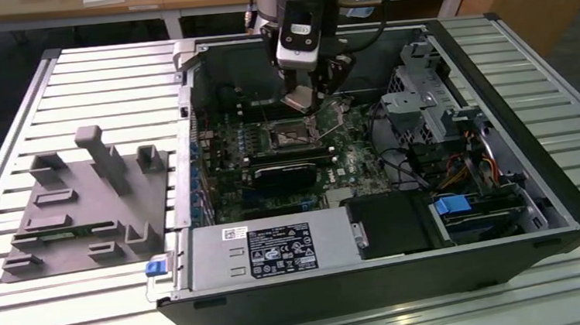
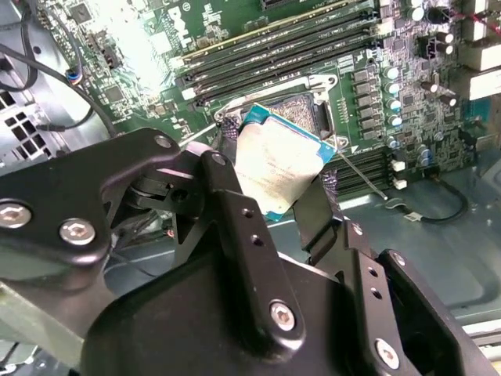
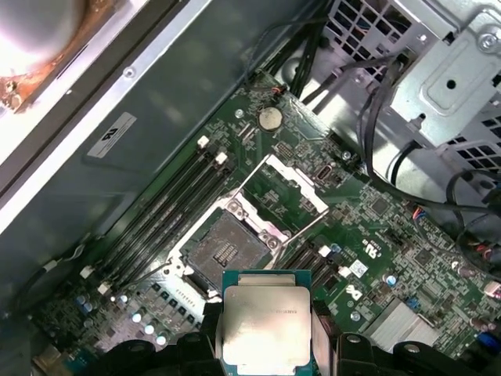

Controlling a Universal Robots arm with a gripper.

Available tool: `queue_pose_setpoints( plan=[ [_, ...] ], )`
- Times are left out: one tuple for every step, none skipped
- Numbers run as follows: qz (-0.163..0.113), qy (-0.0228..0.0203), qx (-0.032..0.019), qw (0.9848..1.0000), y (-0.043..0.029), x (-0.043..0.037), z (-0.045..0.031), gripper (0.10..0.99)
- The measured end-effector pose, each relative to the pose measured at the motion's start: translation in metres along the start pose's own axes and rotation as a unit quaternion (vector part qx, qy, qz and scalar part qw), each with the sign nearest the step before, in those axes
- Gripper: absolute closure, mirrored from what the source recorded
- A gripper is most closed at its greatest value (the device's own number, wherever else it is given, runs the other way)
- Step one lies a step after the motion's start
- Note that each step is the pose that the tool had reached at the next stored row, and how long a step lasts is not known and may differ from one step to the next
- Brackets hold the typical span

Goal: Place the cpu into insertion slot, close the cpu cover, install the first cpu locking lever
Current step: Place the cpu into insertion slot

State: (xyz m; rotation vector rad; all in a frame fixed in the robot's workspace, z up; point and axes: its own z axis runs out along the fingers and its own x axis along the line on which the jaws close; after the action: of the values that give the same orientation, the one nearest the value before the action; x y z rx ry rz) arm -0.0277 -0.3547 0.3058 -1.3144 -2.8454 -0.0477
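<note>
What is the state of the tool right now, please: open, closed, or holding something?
The tool is closed on the cpu and holds it above the empty socket, not yet seated.

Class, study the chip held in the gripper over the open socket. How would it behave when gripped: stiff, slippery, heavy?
The chip is probably stiff: it sits flat in the gripper without bowing. Its smooth metal top looks slippery. Being thin, it is likely light.
</note>
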Motion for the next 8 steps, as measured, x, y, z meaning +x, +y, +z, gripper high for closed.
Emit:
queue_pose_setpoints(
  plan=[
    [0.004,-0.0001,0.0000,1.0000,0.0000,0.0000,0.0001,0.549],
    [0.007,-0.0003,0.0000,1.0000,0.0000,0.0000,0.0003,0.549],
    [0.010,-0.0005,0.0000,0.9999,0.0000,0.0000,0.0004,0.549],
    [0.014,-0.0007,0.0000,0.9999,0.0000,0.0000,0.0006,0.549],
    [0.017,-0.0009,0.0001,0.9999,0.0000,0.0000,0.0007,0.549],
    [0.021,-0.0010,0.0001,0.9998,0.0000,0.0000,0.0008,0.549],
    [0.024,-0.0012,0.0001,0.9997,0.0000,0.0000,0.0010,0.549],
    [0.028,-0.0014,0.0001,0.9996,0.0000,0.0000,0.0011,0.549]
  ],
)
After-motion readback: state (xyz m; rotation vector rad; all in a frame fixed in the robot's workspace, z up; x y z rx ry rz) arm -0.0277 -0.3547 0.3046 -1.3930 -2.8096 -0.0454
